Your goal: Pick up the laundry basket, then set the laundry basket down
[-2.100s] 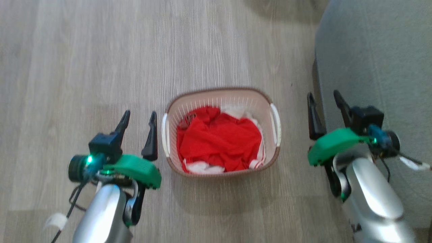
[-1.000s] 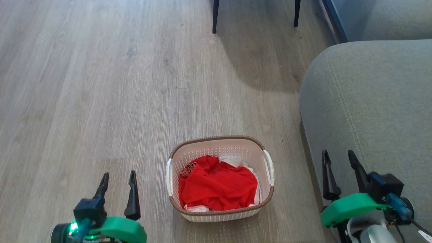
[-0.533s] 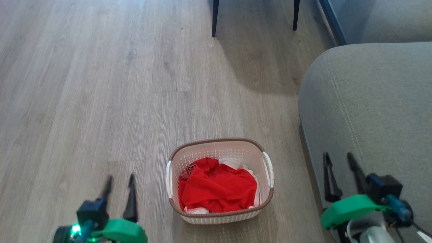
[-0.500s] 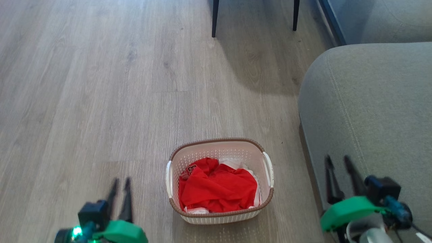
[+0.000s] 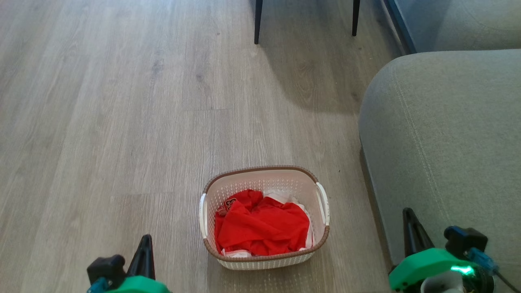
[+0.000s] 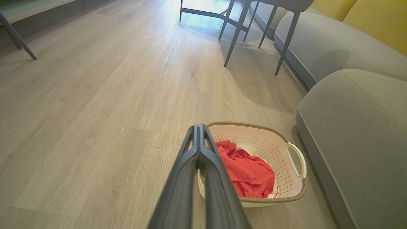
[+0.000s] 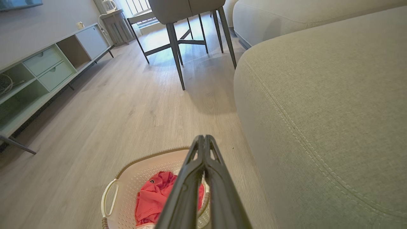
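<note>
Head view, basket: the laundry basket (image 5: 266, 184) stands upright on the wood floor (image 5: 122, 122) at 6 o'clock, mouth up, between the two grippers and apart from both.
Head view, axis: its long axis runs 9 to 3 o'clock, with the white handles (image 5: 322, 203) at the two ends; a red garment (image 5: 262, 228) lies inside.
Head view, left gripper (image 5: 145, 239): at 7 o'clock, fingers pressed together, empty.
Head view, right gripper (image 5: 407, 212): at 5 o'clock, in front of the grey sofa (image 5: 443, 134), fingers together, empty.
Left wrist view: the closed left gripper (image 6: 199, 127) points to 12; the basket (image 6: 270, 147) lies at 5 o'clock, beside the sofa (image 6: 356, 127).
Right wrist view: the closed right gripper (image 7: 203, 137) points to 12; the basket (image 7: 140, 170) lies at 7 o'clock, with one handle (image 7: 108, 197) toward 8.
</note>
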Available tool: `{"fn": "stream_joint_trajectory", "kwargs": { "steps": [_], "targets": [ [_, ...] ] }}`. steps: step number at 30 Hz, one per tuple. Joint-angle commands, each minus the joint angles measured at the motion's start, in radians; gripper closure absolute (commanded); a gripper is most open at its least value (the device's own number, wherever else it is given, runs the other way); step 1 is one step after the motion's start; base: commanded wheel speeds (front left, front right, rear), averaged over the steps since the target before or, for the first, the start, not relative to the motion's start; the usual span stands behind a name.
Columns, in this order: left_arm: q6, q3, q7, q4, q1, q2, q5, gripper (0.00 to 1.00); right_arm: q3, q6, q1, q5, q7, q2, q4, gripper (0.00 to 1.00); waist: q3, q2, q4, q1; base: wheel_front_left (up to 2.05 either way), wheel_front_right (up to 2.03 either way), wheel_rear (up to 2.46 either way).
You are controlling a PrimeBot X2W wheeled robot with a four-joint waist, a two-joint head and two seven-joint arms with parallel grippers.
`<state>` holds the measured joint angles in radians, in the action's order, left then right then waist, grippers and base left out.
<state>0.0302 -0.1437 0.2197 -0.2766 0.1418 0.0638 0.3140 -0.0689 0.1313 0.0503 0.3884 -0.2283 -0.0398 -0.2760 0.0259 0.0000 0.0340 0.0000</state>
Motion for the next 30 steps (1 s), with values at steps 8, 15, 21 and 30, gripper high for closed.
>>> {"fn": "stream_joint_trajectory", "kwargs": {
  "steps": [8,15,21,30],
  "targets": [
    [-0.015,0.037,-0.026,0.031,-0.063,0.001,0.105,1.0,0.012,0.0,-0.048,0.105,0.021,-0.014,0.033,1.0,-0.002,0.0,-0.002,0.0,0.0,0.0,0.0],
    [-0.024,0.049,-0.043,0.031,-0.073,0.0,0.174,1.0,0.018,0.0,-0.054,0.173,0.036,-0.016,0.033,1.0,-0.004,0.0,-0.004,0.0,0.0,0.0,0.0],
    [-0.032,0.062,-0.061,0.031,-0.084,-0.001,0.242,1.0,0.024,0.0,-0.06,0.24,0.052,-0.019,0.033,1.0,-0.005,0.0,-0.006,0.0,0.0,0.0,0.0],
    [-0.045,0.081,-0.087,0.031,-0.1,-0.002,0.345,1.0,0.034,0.0,-0.069,0.34,0.076,-0.022,0.033,1.0,-0.008,0.0,-0.009,0.0,0.0,0.0,0.0]
  ]
}}
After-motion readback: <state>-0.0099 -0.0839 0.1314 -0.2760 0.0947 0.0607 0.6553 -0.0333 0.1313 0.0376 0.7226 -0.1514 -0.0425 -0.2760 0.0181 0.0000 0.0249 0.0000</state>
